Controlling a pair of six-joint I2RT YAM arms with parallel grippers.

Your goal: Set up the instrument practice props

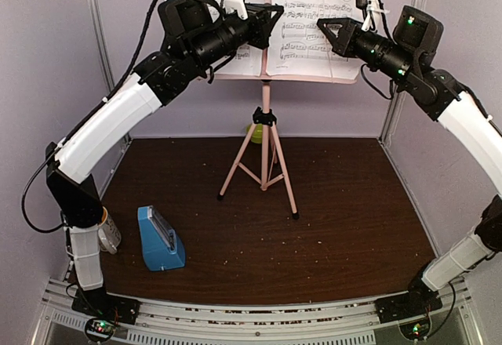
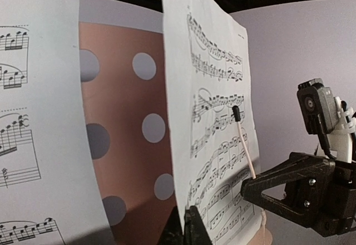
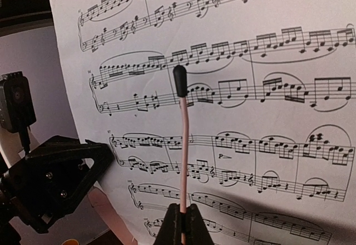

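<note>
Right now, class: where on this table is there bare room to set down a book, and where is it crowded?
Free: the right side, between the stand's legs and the right wall, and the front middle, right of the metronome. Crowded: the front-left corner, where metronome, mug and left arm base sit close.

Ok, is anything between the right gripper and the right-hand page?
Only the stand's pink page-retainer rod. It rises from between the right gripper's closed fingers and stands in front of the right-hand page. Nothing else visible is in the way.
</note>
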